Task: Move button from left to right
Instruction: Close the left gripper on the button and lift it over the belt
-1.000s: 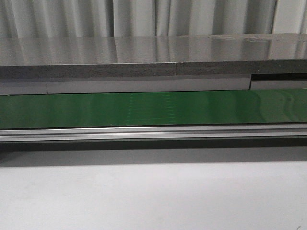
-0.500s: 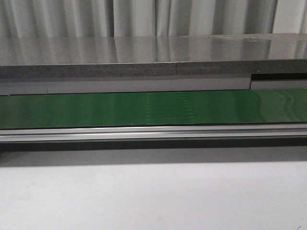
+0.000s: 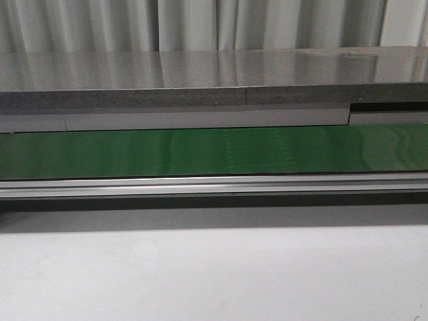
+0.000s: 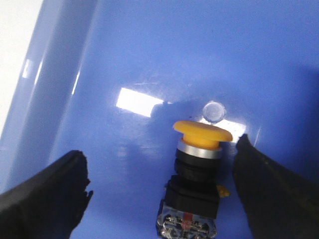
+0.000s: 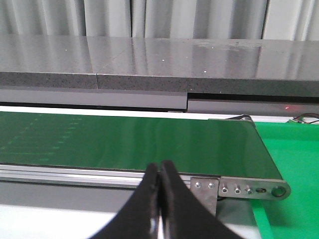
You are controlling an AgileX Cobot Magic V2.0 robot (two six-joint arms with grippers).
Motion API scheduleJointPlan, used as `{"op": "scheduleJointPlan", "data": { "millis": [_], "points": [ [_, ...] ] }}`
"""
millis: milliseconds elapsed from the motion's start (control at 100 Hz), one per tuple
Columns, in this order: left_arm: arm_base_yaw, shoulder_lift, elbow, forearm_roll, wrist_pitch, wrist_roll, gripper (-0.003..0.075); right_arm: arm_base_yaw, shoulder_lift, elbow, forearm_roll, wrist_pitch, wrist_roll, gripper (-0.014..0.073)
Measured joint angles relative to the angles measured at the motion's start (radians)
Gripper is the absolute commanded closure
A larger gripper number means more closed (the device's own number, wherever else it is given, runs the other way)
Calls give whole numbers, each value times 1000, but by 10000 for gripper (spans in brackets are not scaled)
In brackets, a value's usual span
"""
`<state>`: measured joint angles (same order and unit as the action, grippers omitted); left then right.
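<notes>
In the left wrist view the button [image 4: 198, 169] lies on the floor of a blue bin [image 4: 149, 59], its yellow-orange mushroom cap toward the far side and its black body with metal terminals nearest the camera. My left gripper [image 4: 162, 159] is open, one black finger on each side of the button with a gap to the body on both sides; the finger by the cap sits very close to it. My right gripper [image 5: 160, 172] is shut with nothing between its fingers, held in front of the green conveyor belt [image 5: 124, 139]. Neither gripper nor the button appears in the front view.
A green conveyor belt [image 3: 214, 152] runs across the front view with an aluminium rail [image 3: 214, 185] along its near edge and a grey ledge [image 3: 200, 80] behind. The belt's end bracket [image 5: 239, 188] shows in the right wrist view. The blue bin's side wall [image 4: 55, 74] rises beside the left gripper.
A faint pale pattern on the green belt has drifted to the right across the front view. My left gripper has moved lower and a little sideways.
</notes>
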<state>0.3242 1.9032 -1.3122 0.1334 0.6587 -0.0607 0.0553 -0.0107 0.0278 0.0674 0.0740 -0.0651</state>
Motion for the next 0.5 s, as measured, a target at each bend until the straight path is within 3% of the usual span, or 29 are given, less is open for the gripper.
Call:
{"op": "scheduleJointPlan", "data": {
  "millis": [500],
  "points": [
    [0, 85, -2, -15, -12, 1, 155, 0, 0, 0, 0, 0, 0, 662]
  ]
}}
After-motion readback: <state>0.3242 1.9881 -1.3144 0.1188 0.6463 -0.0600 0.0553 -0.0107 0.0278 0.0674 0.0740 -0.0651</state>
